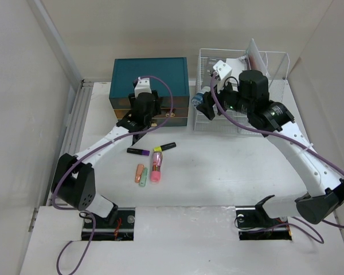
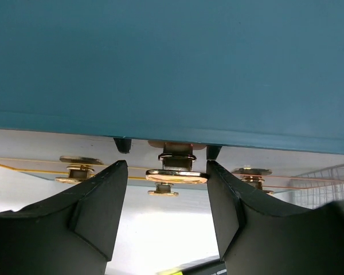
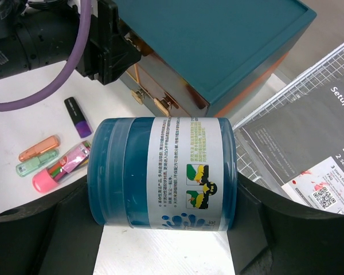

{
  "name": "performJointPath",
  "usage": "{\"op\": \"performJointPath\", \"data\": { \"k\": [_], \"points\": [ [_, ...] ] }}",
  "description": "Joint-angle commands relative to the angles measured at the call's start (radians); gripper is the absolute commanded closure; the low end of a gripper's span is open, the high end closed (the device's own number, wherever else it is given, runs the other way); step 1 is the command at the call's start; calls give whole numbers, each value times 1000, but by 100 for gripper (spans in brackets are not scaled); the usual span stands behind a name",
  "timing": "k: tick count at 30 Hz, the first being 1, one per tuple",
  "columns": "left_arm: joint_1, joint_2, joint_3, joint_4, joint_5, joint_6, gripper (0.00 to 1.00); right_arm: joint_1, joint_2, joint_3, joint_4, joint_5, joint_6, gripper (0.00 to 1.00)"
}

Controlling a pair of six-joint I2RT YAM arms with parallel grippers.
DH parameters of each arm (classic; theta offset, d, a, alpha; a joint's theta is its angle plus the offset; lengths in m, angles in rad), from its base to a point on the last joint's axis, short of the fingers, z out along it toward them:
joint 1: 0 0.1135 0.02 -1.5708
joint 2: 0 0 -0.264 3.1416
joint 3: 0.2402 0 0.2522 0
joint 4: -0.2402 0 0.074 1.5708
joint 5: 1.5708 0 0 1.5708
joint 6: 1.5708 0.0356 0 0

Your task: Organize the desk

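The white desk [image 1: 229,166] carries a teal drawer box [image 1: 151,71] at the back. My left gripper [image 1: 140,125] is at the box's front. In the left wrist view my left gripper [image 2: 166,166] is open, its fingers on either side of a gold drawer handle [image 2: 176,176]. The right finger touches the handle's end; the left one stands apart. My right gripper [image 1: 204,106] is shut on a blue jar [image 3: 160,172] with a white label, held on its side by the left edge of the white wire rack [image 1: 275,63].
Loose on the desk lie a purple-and-black highlighter [image 1: 138,152], a black-and-yellow one [image 1: 165,147], a pink marker [image 1: 156,166], and small orange [image 1: 139,173] and green [image 1: 144,177] pieces. A dark setup booklet [image 3: 298,143] lies in the rack.
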Motion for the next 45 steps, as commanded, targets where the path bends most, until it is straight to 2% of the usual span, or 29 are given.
{"op": "performJointPath", "data": {
  "k": [1, 4, 7, 8, 11, 12, 13, 22, 31, 38, 45],
  "points": [
    [27, 13, 53, 42, -40, 10, 47, -2, -25, 6, 94, -20, 13, 100],
    [36, 22, 62, 51, -40, 10, 47, -2, -25, 6, 94, -20, 13, 100],
    [45, 33, 73, 51, -40, 10, 53, -2, -25, 6, 94, -20, 13, 100],
    [45, 42, 73, 51, -40, 10, 67, -2, -25, 6, 94, -20, 13, 100],
    [45, 42, 73, 51, -29, 10, 87, -2, -25, -3, 94, -9, 13, 100],
    [45, 42, 73, 51, -29, 10, 97, -2, -16, -3, 94, -9, 13, 100],
    [45, 33, 62, 51, -29, 1, 100, -2, -16, -3, 94, -9, 13, 100],
    [7, -81, -50, 27, -29, -59, 100, -2, 38, 44, 84, -9, 22, 100],
    [-21, -240, -144, -42, -10, -97, 100, -2, 274, 264, 14, -81, 31, 100],
    [-53, -262, -168, -73, 28, -108, 100, 7, 444, 432, -35, -123, 31, 100],
    [-73, -262, -177, -131, 63, -139, 100, 64, 483, 452, -45, -94, 31, 100]
  ]
}}
